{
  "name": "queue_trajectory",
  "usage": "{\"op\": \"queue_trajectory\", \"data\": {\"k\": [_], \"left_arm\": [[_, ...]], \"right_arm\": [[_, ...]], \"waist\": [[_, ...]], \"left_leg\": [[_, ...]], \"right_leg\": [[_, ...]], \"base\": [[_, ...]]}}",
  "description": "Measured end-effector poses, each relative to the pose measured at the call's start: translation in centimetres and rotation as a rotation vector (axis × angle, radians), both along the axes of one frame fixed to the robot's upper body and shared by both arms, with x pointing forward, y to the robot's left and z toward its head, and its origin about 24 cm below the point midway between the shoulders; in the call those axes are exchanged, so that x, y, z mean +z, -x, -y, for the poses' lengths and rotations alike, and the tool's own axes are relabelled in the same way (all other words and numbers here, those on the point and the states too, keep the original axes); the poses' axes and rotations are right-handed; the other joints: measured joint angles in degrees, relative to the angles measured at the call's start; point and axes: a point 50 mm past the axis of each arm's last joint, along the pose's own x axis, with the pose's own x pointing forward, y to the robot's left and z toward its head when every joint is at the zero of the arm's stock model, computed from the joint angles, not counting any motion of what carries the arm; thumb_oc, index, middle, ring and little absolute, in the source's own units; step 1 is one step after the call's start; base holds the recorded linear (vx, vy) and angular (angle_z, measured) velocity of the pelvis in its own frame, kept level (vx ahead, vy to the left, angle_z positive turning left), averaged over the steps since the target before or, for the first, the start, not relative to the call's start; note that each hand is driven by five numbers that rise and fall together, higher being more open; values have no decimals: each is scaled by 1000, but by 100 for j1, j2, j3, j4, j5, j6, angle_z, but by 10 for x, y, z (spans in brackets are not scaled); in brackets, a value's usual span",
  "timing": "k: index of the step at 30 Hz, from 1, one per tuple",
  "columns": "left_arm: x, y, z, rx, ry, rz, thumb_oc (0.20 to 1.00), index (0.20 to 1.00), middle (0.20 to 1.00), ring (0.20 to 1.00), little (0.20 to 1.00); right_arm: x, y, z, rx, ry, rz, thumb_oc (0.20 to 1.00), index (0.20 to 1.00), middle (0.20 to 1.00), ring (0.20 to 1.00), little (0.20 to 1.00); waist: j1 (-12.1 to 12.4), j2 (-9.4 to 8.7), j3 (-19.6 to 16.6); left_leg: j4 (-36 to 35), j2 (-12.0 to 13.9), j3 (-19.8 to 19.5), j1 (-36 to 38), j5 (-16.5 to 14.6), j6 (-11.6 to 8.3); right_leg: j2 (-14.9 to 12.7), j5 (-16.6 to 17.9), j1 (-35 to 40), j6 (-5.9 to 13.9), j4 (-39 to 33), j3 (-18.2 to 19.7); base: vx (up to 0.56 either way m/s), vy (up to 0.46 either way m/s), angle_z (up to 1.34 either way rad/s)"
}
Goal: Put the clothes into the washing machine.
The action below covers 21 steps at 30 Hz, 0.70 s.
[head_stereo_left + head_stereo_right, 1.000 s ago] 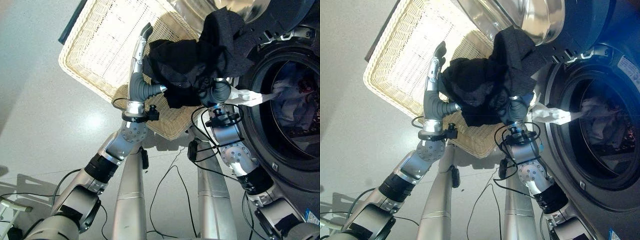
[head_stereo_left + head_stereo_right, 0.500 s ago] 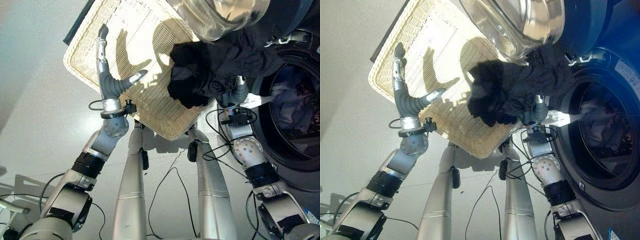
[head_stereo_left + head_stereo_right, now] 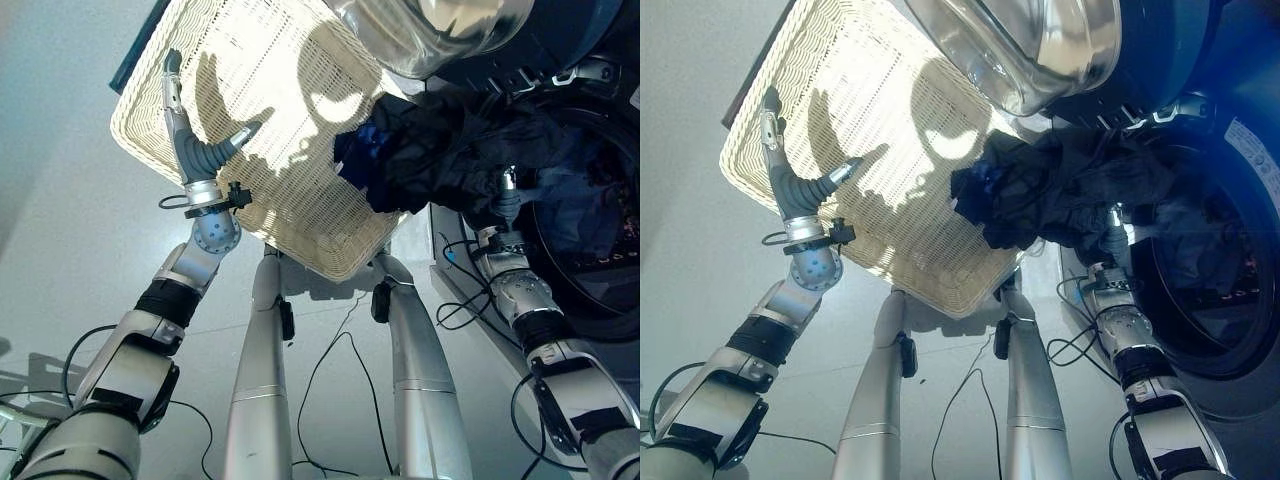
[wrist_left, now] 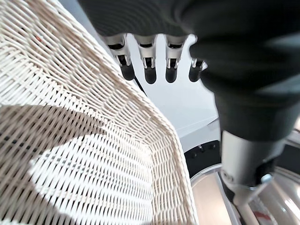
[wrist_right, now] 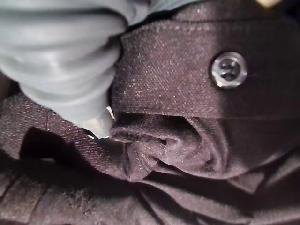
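Left hand (image 3: pixel 200 150) over the wicker basket (image 3: pixel 290 150), fingers straight, empty. Right hand (image 3: pixel 505 195) buried in the dark clothes (image 3: pixel 450 160); it grips the cloth. The bundle hangs between basket edge and washing machine (image 3: pixel 600 240) opening, under the open glass door (image 3: pixel 430 30).

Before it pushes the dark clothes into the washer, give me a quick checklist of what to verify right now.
1. Round glass washer door swung open: ok.
2. Bundle of dark clothes at the drum opening, part hanging over the pale wicker basket: not ok.
3. Right hand gripping the cloth: ok.
4. Left hand open, clear of the clothes: ok.
5. Room in the drum: cannot tell, laundry already inside.
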Motion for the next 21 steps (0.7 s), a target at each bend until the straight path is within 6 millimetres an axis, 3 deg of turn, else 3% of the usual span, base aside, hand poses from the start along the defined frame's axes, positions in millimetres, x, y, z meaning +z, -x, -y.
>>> {"op": "queue_trajectory", "data": {"k": [5, 7, 10, 11, 13, 16, 21], "left_arm": [[3, -1, -1, 7, -6, 9, 1000, 1000, 1000, 1000, 1000], [2, -3, 0, 12, -23, -3, 1000, 1000, 1000, 1000, 1000], [0, -4, 3, 6, -61, -11, 1000, 1000, 1000, 1000, 1000], [0, -4, 3, 6, -61, -11, 1000, 1000, 1000, 1000, 1000], [-1, -3, 2, 13, -93, -18, 1000, 1000, 1000, 1000, 1000], [-4, -3, 1, 30, -95, -28, 1000, 1000, 1000, 1000, 1000], [-3, -2, 1, 48, -140, -34, 1000, 1000, 1000, 1000, 1000]], "right_arm": [[-18, 4, 22, -98, -67, -88, 200, 200, 200, 200, 200], [-25, 8, 36, -187, -105, -159, 200, 200, 200, 200, 200], [-29, 15, 71, -425, -178, -333, 200, 200, 200, 200, 200], [-29, 15, 71, -425, -178, -333, 200, 200, 200, 200, 200], [-15, 26, 105, -655, -198, -463, 200, 200, 200, 200, 200], [11, 35, 128, -876, -227, -560, 200, 200, 200, 200, 200], [59, 54, 149, -1182, -280, -664, 200, 200, 200, 200, 200]], "waist": [[0, 0, 0], [-3, 0, 1], [1, -13, 8], [1, -13, 8], [3, -15, 10], [8, -22, 17], [10, -32, 32]], "left_leg": [[4, 34, 33, 6, -7, -10], [10, 43, 51, 10, -8, -10], [19, 56, 62, 8, -8, -10], [19, 56, 62, 8, -8, -10], [31, 67, 60, 3, -8, -11], [50, 82, 33, -27, -13, -17], [75, 84, -28, -82, -15, -21]], "right_leg": [[32, 0, -5, 1, -5, 11], [39, 2, -6, -2, -6, 21], [56, 17, -6, -21, -23, 29], [56, 17, -6, -21, -23, 29], [70, 32, 1, -35, -36, 26], [90, 53, 1, -46, -72, 11], [96, 90, -7, -74, -102, -26]], "base": [[4, 2, -1], [0, 0, 0], [6, -23, -2], [6, -49, -3], [-2, -47, -1], [0, -43, -2], [0, 0, 0]]}}
